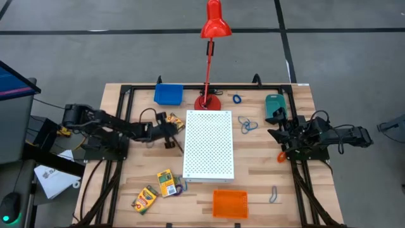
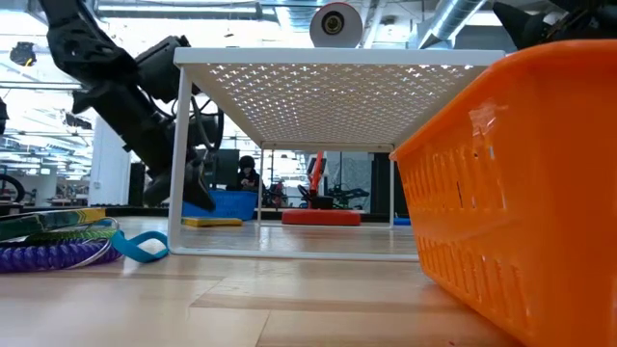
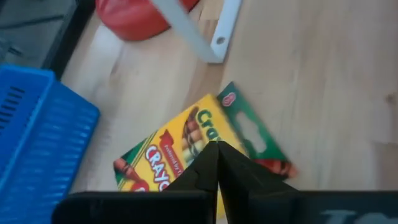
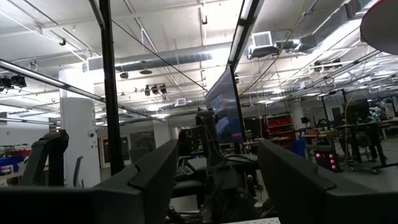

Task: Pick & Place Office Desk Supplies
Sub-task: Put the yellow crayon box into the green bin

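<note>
A yellow-and-green crayon box (image 3: 186,146) lies flat on the wood by the white board's far left corner (image 1: 176,121). My left gripper (image 3: 217,152) is shut and hovers just above this box (image 2: 212,221), fingers slanting down from the left (image 1: 168,130). Two more crayon boxes (image 1: 166,182) (image 1: 145,199) and a purple coil (image 1: 180,188) lie near the front edge. My right gripper (image 4: 214,186) is open, held above the table's right side (image 1: 277,126), and looks level into the room.
The white perforated board (image 1: 209,144) stands on legs mid-table, with the red lamp's base (image 1: 207,101) behind it. There is a blue tray (image 1: 168,94) far left, a teal tray (image 1: 274,104) far right and an orange tray (image 1: 230,204) in front. Blue loops (image 1: 247,125) and an orange clip (image 1: 281,156) lie at the right.
</note>
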### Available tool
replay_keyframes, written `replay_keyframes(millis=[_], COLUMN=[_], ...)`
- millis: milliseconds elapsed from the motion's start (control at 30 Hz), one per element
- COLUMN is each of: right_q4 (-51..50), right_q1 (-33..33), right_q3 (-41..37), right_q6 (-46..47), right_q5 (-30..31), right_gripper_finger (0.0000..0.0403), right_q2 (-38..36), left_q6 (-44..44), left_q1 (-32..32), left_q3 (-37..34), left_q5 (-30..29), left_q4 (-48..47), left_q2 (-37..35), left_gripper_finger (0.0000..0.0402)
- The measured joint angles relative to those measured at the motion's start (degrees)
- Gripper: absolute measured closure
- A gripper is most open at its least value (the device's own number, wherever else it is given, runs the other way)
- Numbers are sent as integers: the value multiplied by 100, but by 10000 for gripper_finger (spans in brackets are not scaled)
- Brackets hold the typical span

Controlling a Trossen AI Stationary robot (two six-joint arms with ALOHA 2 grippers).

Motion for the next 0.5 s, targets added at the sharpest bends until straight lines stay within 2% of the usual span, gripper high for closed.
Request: replay_keyframes(millis=[100, 267, 500], right_q4=[0, 0, 2], right_q1=[0, 0, 0], right_q3=[0, 0, 0], right_q6=[-1, 1, 1], right_q5=[2, 4, 7], right_gripper_finger=[184, 184, 184], right_q2=[1, 0, 0], left_q6=[1, -7, -441], left_q1=[254, 418, 247], left_q3=[-15, -168, -433], left_q5=[341, 589, 527], left_q4=[20, 26, -141], left_q2=[0, -8, -49], left_gripper_finger=[401, 401, 401])
